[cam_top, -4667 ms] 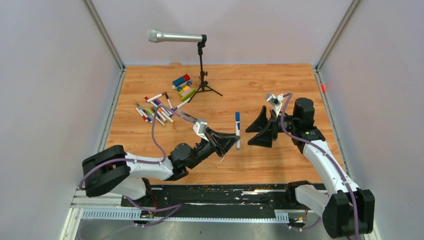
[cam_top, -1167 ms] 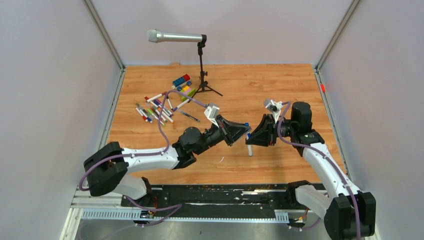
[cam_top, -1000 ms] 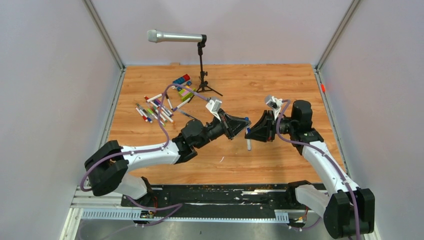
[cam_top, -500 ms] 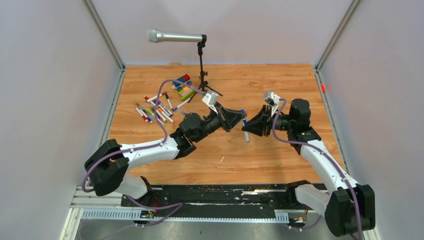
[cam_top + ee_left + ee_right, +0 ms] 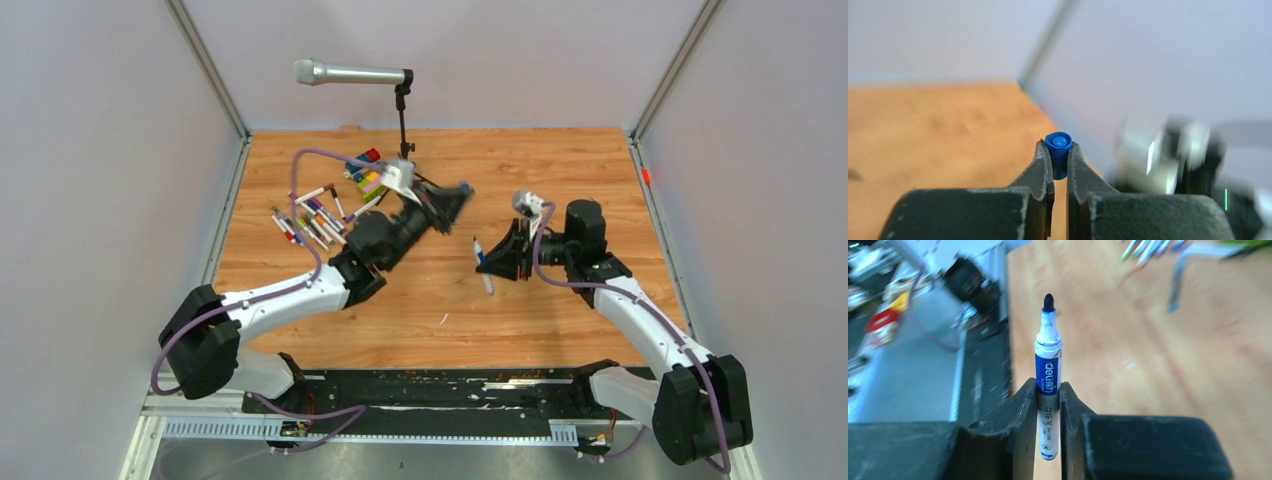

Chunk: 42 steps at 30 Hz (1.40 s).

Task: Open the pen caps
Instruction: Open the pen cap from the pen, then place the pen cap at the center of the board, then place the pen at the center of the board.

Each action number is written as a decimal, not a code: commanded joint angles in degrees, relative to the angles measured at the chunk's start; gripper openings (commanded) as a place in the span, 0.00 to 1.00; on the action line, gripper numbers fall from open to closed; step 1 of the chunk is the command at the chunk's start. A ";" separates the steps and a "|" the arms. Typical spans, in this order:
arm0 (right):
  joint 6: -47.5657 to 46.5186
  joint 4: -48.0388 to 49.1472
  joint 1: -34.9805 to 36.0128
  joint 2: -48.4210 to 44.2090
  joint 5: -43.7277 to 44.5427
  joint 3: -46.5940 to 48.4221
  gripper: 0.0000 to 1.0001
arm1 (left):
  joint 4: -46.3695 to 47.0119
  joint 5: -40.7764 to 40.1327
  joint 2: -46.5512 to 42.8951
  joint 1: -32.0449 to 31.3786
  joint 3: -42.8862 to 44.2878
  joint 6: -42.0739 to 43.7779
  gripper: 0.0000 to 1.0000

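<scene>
surface: wood-grain table | landmark: black tripod microphone stand, standing toward the far edge | just left of the stand's feet: cluster of multicoloured toy blocks | further left of the stand and nearer: loose pile of marker pens, lying flat, some crossing | well nearer than the stand: small pale speck

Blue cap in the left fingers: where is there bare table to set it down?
Bare wood lies far right, between the microphone stand and the right wall, and along the near edge between the left arm and right arm. Crowded: far left, with the pens, toy blocks and that stand.
</scene>
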 commanded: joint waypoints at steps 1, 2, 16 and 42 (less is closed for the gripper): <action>-3.51 -12.56 3.26 1.15 -10.91 -3.66 0.00 | 17.64 -20.22 -6.32 8.50 10.78 4.25 0.00; -3.73 -12.67 3.48 1.11 -10.65 -3.68 0.00 | 17.48 -20.50 -6.34 8.65 11.08 4.08 0.00; -11.66 -20.29 -0.36 -2.88 -1.72 0.07 0.00 | -9.74 -11.95 -16.18 9.42 7.86 1.89 0.00; -3.85 -36.22 -6.02 43.72 50.13 42.25 0.03 | -53.36 -9.89 20.66 14.68 23.40 -6.27 0.00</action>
